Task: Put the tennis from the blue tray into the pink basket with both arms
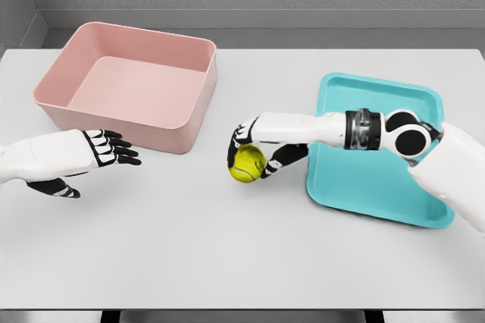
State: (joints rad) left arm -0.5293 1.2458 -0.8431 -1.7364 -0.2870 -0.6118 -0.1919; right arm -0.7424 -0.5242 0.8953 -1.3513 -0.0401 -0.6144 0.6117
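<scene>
Right hand point(258, 148) fingers point(282, 158) curled around the yellow-green tennis ball point(246, 164), gripping it over the bare desk point(227, 247) near the middle, just left of the blue tray point(379, 186) and right of the pink basket point(189, 122). Left hand point(98, 152) fingers point(121, 148) spread, holding nothing, by the basket's front-left corner. Tray near right edge, basket far-left.

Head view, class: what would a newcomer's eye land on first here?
The yellow-green ball, gripped by the right hand over the table between basket and tray. Next, the pink basket at the upper left and the blue tray at the right. The left hand waits open in front of the basket.
</scene>
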